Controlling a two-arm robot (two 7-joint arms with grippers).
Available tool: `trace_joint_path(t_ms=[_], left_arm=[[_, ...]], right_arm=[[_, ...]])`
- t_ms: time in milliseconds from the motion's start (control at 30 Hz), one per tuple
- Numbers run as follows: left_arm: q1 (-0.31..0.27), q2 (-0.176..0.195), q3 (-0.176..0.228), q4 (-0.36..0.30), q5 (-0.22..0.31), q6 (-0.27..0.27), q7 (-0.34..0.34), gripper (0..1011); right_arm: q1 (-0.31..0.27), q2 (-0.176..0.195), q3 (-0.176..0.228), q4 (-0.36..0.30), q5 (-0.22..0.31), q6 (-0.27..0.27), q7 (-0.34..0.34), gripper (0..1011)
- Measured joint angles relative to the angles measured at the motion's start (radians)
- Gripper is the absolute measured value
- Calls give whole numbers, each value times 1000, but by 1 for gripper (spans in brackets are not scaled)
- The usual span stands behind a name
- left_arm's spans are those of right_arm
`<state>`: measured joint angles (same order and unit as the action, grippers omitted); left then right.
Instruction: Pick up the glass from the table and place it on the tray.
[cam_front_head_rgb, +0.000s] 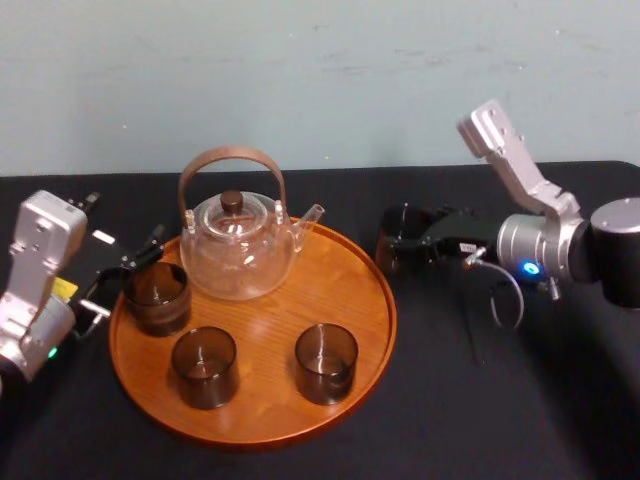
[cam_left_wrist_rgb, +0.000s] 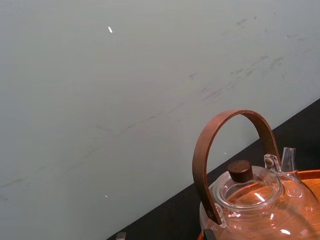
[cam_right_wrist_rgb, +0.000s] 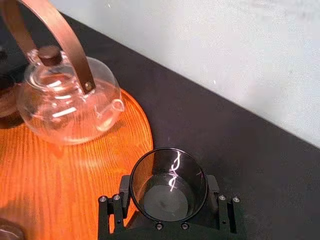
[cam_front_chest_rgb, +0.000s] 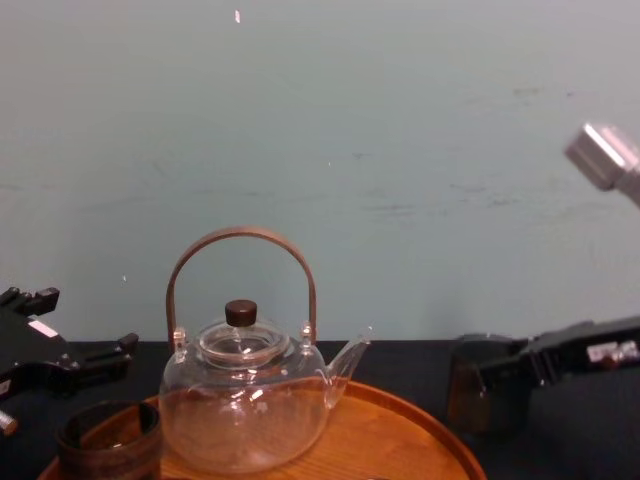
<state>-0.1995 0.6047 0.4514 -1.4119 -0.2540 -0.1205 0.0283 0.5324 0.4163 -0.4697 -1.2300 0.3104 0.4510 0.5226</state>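
Head view | step: grasping | right gripper (cam_front_head_rgb: 408, 242) clamped on glass (cam_right_wrist_rgb: 169, 185), on table (cam_front_head_rgb: 500, 400) just beside tray (cam_front_head_rgb: 345, 290) | left gripper (cam_front_head_rgb: 122, 278) spread open at tray's left rim | next: lift clear of rim, lower onto bare wood.

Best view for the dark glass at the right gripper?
Right wrist view: it looks down into the open mouth of the dark smoked cylindrical glass, rim and bottom visible, at the right gripper, beside the round orange-brown wooden tray. Head view has it small, partly covered by the gripper; chest view gives a dark side profile.
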Motion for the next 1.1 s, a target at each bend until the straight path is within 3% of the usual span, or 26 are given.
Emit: trace_joint_path(t_ms=[367, 600, 1100], left_arm=[[0, 0, 0, 0, 0, 0, 0, 1001], [0, 0, 0, 0, 0, 0, 0, 1001], [0, 0, 0, 0, 0, 0, 0, 1001]], right_arm=[[-2, 35, -11, -97, 25, -3, 13, 901], [-2, 51, -41, -148, 39, -17, 36, 901], [12, 44, -124, -146, 51, -48, 73, 901]])
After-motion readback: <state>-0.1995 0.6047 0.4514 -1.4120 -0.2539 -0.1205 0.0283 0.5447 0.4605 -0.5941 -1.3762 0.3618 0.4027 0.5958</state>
